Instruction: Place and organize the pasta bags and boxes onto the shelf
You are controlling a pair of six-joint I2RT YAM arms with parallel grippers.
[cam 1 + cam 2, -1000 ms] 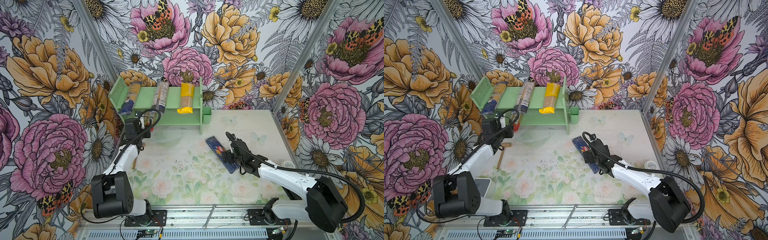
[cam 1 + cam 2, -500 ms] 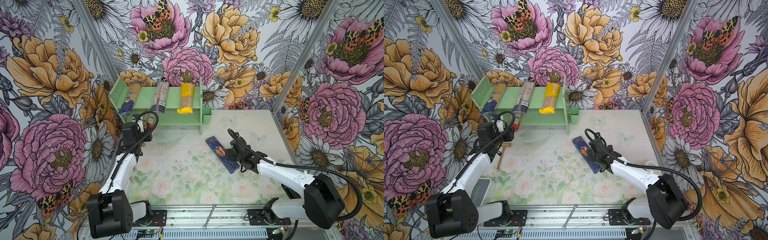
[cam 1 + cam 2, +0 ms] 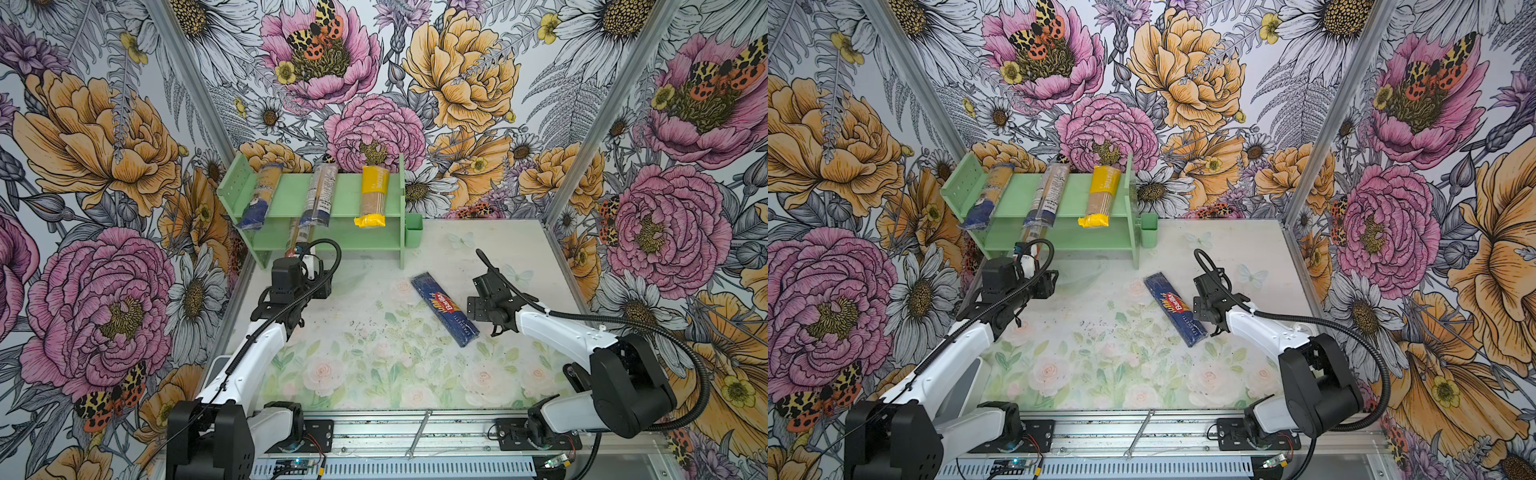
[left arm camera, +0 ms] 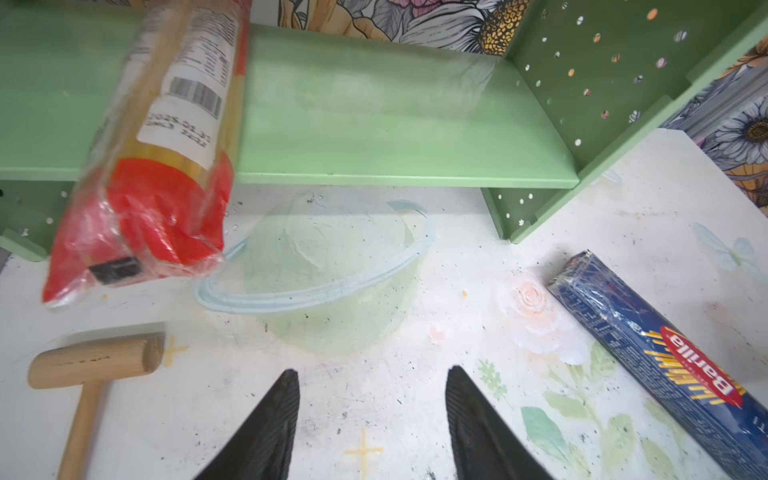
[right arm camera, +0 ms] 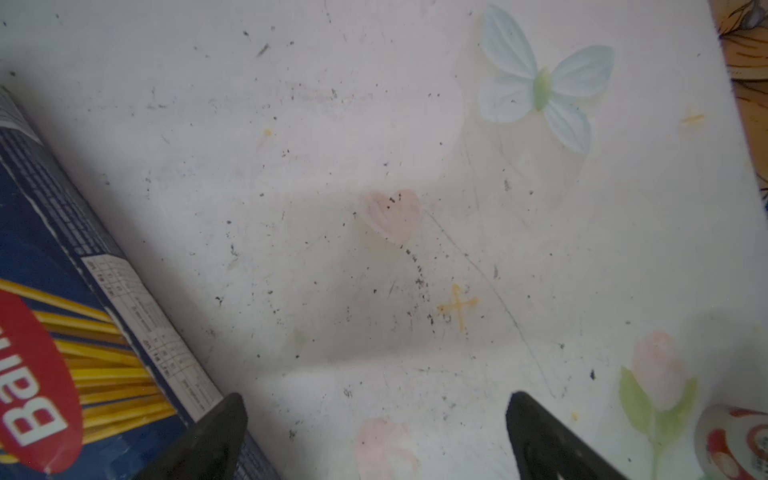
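The shelf (image 3: 345, 197) holds three on top: two blue-ended bags (image 3: 261, 195), one yellow bag (image 3: 371, 195); one red-ended bag (image 4: 166, 145) below; Barilla box (image 3: 445, 308) lies on the table (image 3: 374, 374); left gripper (image 4: 372, 370) and right gripper (image 5: 376, 395) gape apart, empty.

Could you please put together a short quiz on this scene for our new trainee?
1. True or false: the dark blue Barilla cardboard box lies on the mint-green two-tier shelf.
2. How many pasta packs lie on the top tier? A two, B three, C five.
3. Fill in: the red-ended clear plastic bag lies on the ____ tier.
Key: 1 false; 2 B; 3 lower.
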